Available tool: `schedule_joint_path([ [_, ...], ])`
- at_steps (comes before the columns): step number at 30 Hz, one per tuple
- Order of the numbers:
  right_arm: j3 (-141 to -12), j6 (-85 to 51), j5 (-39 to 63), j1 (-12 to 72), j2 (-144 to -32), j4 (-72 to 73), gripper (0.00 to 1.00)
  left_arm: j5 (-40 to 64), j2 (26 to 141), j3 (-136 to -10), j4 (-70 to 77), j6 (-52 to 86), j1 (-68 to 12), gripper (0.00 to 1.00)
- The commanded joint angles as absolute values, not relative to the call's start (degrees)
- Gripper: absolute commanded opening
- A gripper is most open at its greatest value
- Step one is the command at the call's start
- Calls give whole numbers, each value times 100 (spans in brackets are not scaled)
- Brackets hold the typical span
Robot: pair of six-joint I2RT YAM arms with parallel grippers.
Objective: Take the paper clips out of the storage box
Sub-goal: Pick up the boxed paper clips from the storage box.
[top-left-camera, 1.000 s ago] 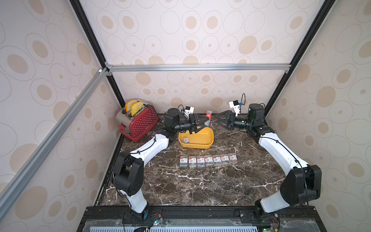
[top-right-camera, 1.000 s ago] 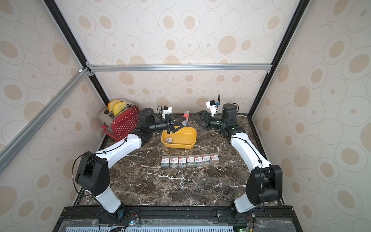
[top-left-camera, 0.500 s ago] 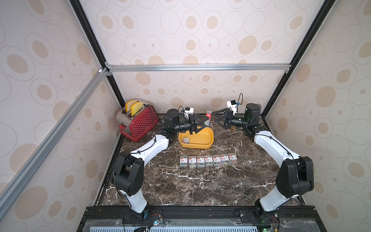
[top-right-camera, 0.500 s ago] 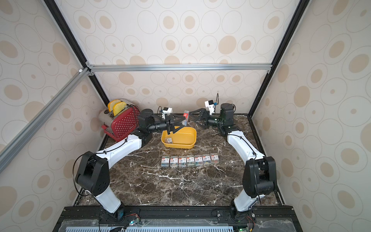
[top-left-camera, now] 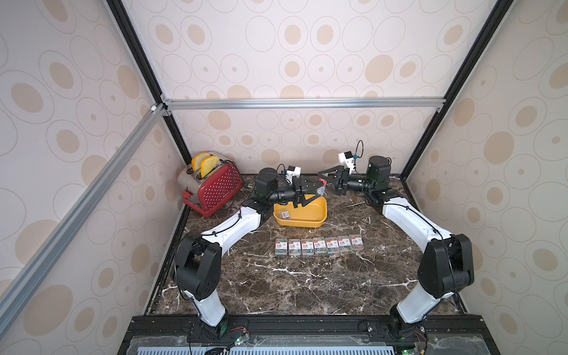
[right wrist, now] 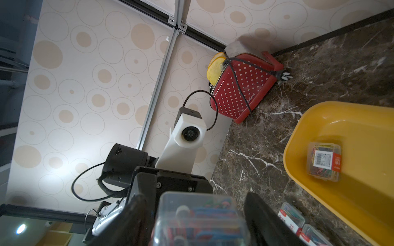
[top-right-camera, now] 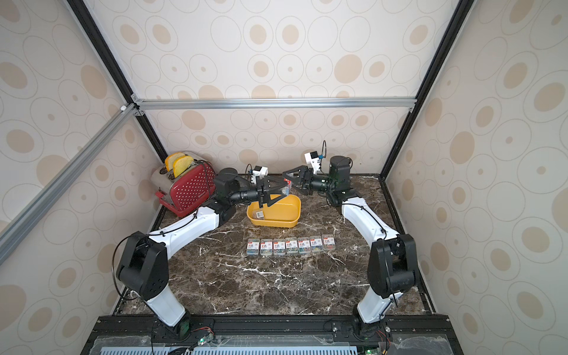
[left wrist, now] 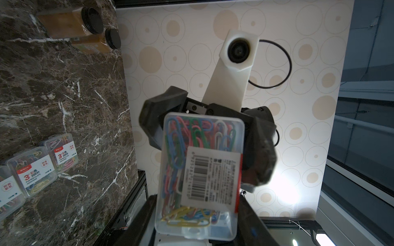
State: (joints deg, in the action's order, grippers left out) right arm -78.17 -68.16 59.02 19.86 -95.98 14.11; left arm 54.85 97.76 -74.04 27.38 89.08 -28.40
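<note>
On the marble table (top-left-camera: pixel 307 285), the yellow storage box (top-left-camera: pixel 307 223) is sitting upper centre, one box of paper clips (top-left-camera: pixel 284 214) inside, seven more boxes (top-left-camera: pixel 319 246) lined up below. Above it, the left gripper (top-left-camera: pixel 318 190) is clamping another clip box (left wrist: pixel 200 170). The right gripper (top-right-camera: pixel 287 179) is straddling its far end, its grip impossible to tell.

Dark marble-veined tabletop (top-left-camera: pixel 307 285). On it stand a yellow storage box (top-left-camera: pixel 299 222) toward the back and a red dotted toaster (top-left-camera: pixel 215 190) in the back-left corner. Seven paper-clip boxes (top-left-camera: pixel 319 246) lie in a row before the storage box, and two brown jars (left wrist: pixel 85 40) sit near the back wall.
</note>
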Motion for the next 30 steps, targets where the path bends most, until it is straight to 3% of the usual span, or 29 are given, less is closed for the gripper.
schedule_joint_path([
  [1,-7931,-6817,6016,2022,-9686,1534,61,5572,9815,-7617,2931,8714,-2857,34],
  [5,-7884,-6863,5982,2022,-9633,1499,43,5622,9791,-7737,2439,8263,-2857,49],
  [8,-7864,-6944,5917,2029,-9585,1457,42,5660,9691,-7938,1359,7278,-2832,72],
  [12,-7845,-6915,5715,2013,-9495,1017,40,5426,9433,-8177,-96,5710,-2683,82],
  [18,-7750,-7308,5258,1987,-9367,549,36,4248,8943,-8576,-2265,2957,-2657,80],
  [25,-7657,-7981,4647,1987,-9279,111,34,2748,8369,-8060,-2388,1015,-3221,76],
  [30,-7565,-8426,4340,2005,-9242,221,33,2081,8401,-7795,-1981,635,-3645,77],
])
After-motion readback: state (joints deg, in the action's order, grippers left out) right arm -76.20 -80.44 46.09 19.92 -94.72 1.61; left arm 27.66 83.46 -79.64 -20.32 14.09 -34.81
